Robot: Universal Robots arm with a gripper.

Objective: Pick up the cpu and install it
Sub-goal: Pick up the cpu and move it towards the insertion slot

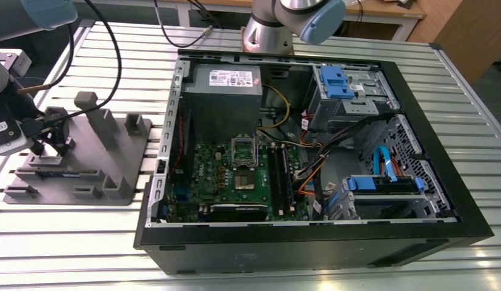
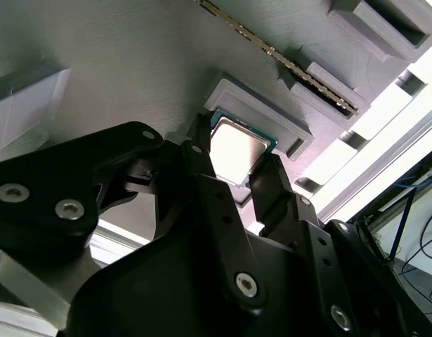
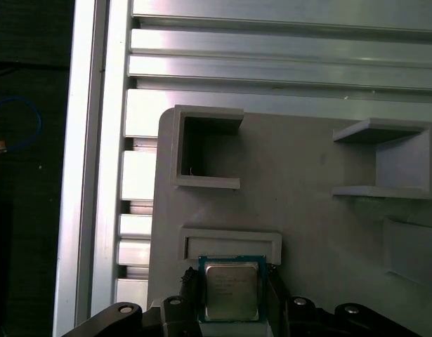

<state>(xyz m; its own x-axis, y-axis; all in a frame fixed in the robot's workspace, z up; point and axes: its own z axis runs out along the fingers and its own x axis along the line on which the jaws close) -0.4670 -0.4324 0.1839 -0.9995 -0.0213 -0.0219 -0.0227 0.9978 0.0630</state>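
Plainly, we see the pincer (image 2: 235,160) closed to a narrow gap on the cpu (image 2: 237,144). In both wrist views its two black fingers (image 2: 203,184) press on opposite edges of the chip, whose silvery top faces the cameras. In the first wrist view we find the cpu (image 3: 232,288) just beside a raised U-shaped frame (image 3: 230,244) on the grey fixture (image 3: 307,232). We cannot tell whether the chip rests on the fixture's surface or hangs slightly above it.

In the exterior view we place the pincer (image 1: 40,148) at the exterior view's far left, low over the grey fixture (image 1: 112,163), which lies on the slatted aluminium table (image 1: 72,242). Well apart, toward the exterior view's right, stands the open computer case (image 1: 315,248). Inside it we see the green motherboard (image 1: 234,179) with its socket (image 1: 243,151), the metal frame raised.
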